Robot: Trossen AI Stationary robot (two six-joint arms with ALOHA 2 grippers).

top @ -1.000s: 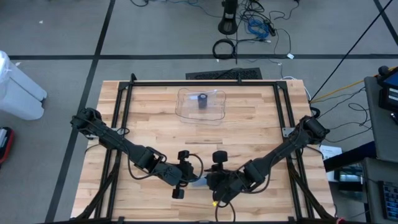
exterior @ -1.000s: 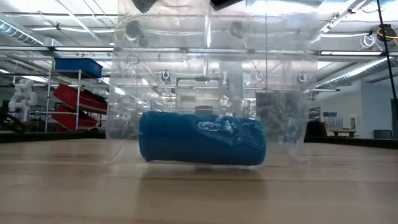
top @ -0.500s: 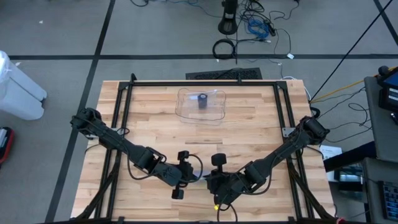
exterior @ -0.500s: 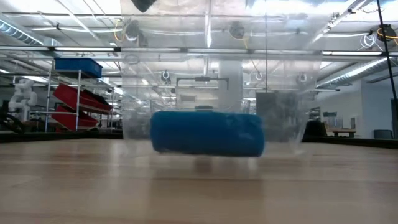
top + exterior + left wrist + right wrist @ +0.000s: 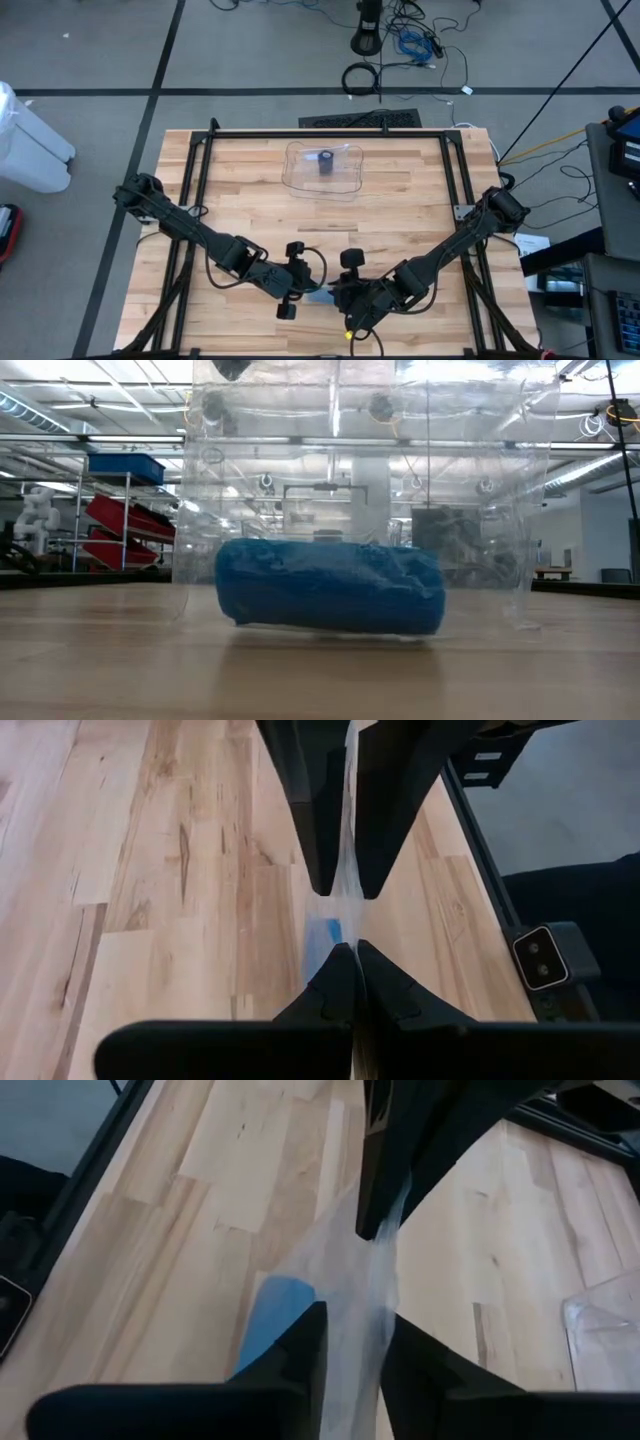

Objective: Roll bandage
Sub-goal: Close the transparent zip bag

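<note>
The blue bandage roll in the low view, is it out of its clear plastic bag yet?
No, the blue bandage roll lies on the table inside the clear plastic bag, whose film wraps around it.

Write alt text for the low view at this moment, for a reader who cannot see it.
A blue rolled bandage lies on its side inside a clear plastic bag that rises out of the picture's top, with the bandage at the wooden table. Just the dark tip of a pincer shows at the top edge; behind is a blurred workshop with shelving.
</note>
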